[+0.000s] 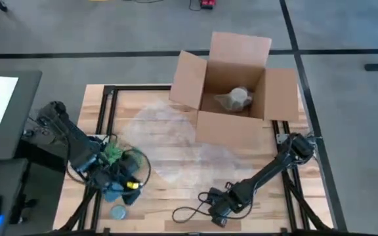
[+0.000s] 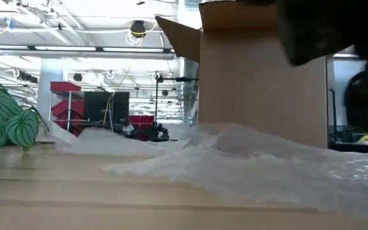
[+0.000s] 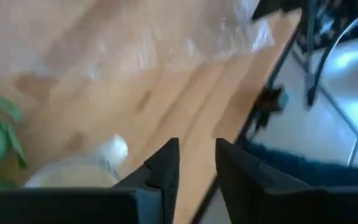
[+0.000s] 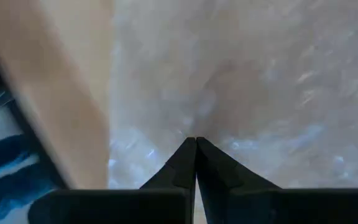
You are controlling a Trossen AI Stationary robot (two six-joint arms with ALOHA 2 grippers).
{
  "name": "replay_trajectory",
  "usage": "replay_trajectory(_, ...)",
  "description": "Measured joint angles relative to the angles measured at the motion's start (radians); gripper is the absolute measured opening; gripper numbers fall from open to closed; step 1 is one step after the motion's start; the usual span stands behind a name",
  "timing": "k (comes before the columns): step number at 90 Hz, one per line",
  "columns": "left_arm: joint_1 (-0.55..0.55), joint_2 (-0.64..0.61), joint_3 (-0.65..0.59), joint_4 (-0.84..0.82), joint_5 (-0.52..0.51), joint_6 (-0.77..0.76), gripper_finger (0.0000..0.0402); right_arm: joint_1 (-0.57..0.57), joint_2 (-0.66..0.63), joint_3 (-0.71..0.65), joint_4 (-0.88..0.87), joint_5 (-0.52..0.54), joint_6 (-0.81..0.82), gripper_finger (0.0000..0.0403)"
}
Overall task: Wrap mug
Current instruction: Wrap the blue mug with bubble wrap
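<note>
- Inside the open cardboard box (image 1: 231, 85) at the desk's far edge sits another item (image 1: 240, 97), pale and partly swathed in clear wrap, resting on the box floor toward its right side.
- Bubble wrap (image 1: 169, 141) lies spread flat over the middle of the desk (image 1: 176, 196), reaching to the near wall of the box; in the low view the sheet (image 2: 254, 163) rises in soft folds in front of the box (image 2: 260, 83).
- Near the desk's front edge, right of centre, the right gripper (image 1: 216, 211) is low over the wood, and its fingers (image 4: 194, 163) are pressed together with nothing between them, above the bubble wrap (image 4: 241, 74).
- At the front-left corner the left gripper (image 1: 120, 187) hangs beside a green leafy plant (image 1: 113, 154); its fingers (image 3: 166, 171) stand slightly apart and hold nothing.
- A small grey-blue disc (image 1: 117, 212) lies at the front edge, just beside the left gripper.
</note>
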Motion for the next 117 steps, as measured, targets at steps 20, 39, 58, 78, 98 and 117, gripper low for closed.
replay_trajectory(20, -0.125, 0.050, 0.095, -0.099, 0.027, -0.076, 0.0036, 0.048, -0.061, -0.001, -0.009, -0.003, 0.014, 0.0000)
replay_trajectory(39, -0.214, 0.125, 0.098, -0.127, 0.056, 0.032, 0.0027, 0.064, -0.118, -0.001, -0.005, 0.074, 0.054, 0.0000)
replay_trajectory(58, -0.230, 0.266, 0.097, -0.271, 0.053, 0.160, 0.0086, 0.037, -0.141, 0.000, 0.015, 0.102, 0.054, 0.0000)
replay_trajectory(78, -0.191, 0.370, 0.097, -0.291, 0.049, 0.208, 0.0189, 0.026, -0.142, 0.000, 0.067, 0.100, 0.054, 0.0000)
replay_trajectory(98, -0.140, 0.379, 0.008, -0.204, 0.062, 0.177, 0.0213, 0.026, -0.142, 0.000, 0.075, 0.091, 0.047, 0.0001)
replay_trajectory(117, -0.097, 0.379, -0.094, -0.021, 0.137, 0.211, 0.0201, 0.028, -0.142, 0.000, 0.077, 0.050, 0.046, 0.0001)
